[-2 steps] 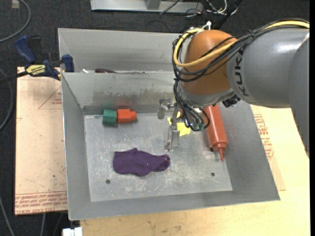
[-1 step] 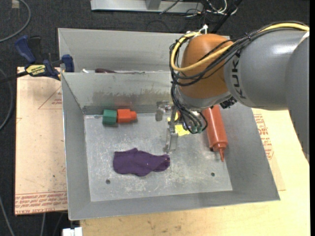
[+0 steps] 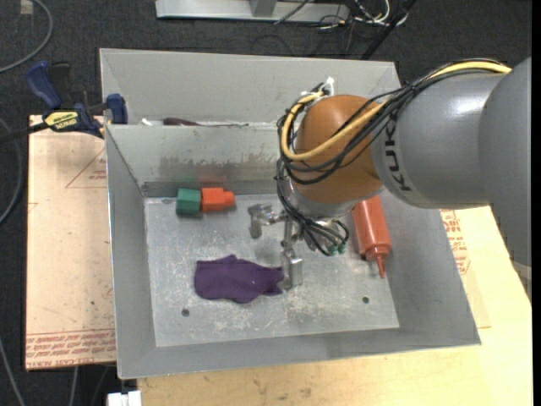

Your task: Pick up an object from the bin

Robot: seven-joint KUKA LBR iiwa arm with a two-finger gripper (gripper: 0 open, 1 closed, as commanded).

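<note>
— Biggest first?
— Dark carpet (image 3: 51, 24) beyond and to the left, pale boards under the bin, cables (image 3: 372, 7) trailing at the far side. Then the grey bin (image 3: 254, 83), floor scuffed and dull.

— Reaching in?
— Grey arm (image 3: 456, 142) from the right, orange cover (image 3: 334, 150) at the wrist, hanging over the bin's middle.

— Closest to the gripper?
— Purple cloth (image 3: 228, 277), crumpled flat on the floor, front-middle. Long axis left to right: broad end left, narrow end pointing right.

— Round about?
— Red bottle (image 3: 372, 227) to the right, apart from the cloth, lying far-to-near, nozzle toward the near wall, top end tucked under the cover. Green block (image 3: 188, 202) and orange block (image 3: 218, 199) touching side by side, back left by the far wall, well apart from the cloth.

— And the gripper (image 3: 275, 245)?
— Spread apart. Lower finger (image 3: 292, 273) right at the cloth's narrow end, touching or nearly so; hard to tell which. The other higher and leftward, above bare floor.
</note>
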